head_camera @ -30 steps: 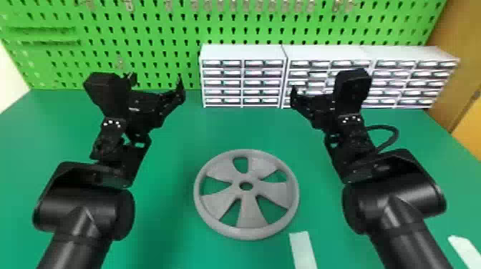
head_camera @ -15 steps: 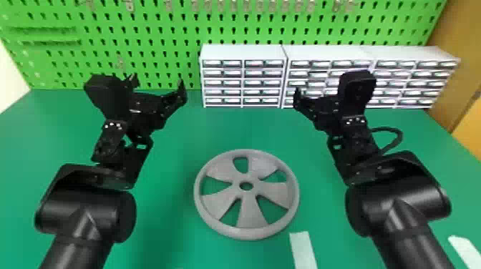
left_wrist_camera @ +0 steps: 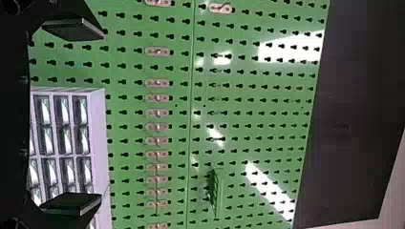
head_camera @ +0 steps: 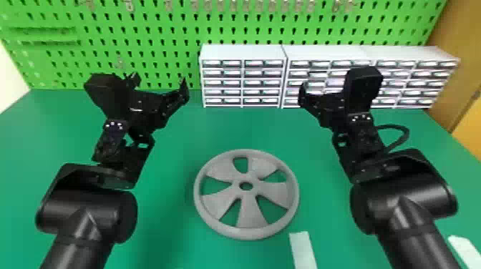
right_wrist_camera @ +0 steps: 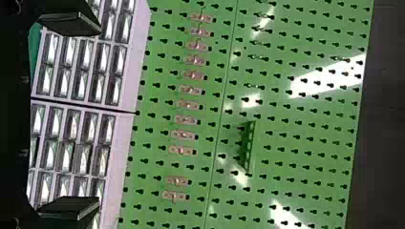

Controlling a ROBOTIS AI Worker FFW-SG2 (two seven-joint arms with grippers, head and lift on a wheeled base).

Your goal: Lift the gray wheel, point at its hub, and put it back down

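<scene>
Gray wheel (head_camera: 251,213) on green table (head_camera: 236,127)

Head view brightly and fairly evenly lit. Green perforated pegboard (head_camera: 107,39) bright across top of frame; pale wall (head_camera: 9,82) near-white at left edge. Tops of white drawer cabinets (head_camera: 243,52), upper right of center, nearly washed out. Soft dim shadow on matte green tabletop (head_camera: 232,125), just left of gray spoked wheel (head_camera: 250,214). Faint gray highlights on smooth black cylindrical arm joints (head_camera: 89,211), lower left and lower right. Both wrist views: hard white glare patches and slanting streaks on pegboard; smooth dark panel (left_wrist_camera: 353,114) dim along right side.
</scene>
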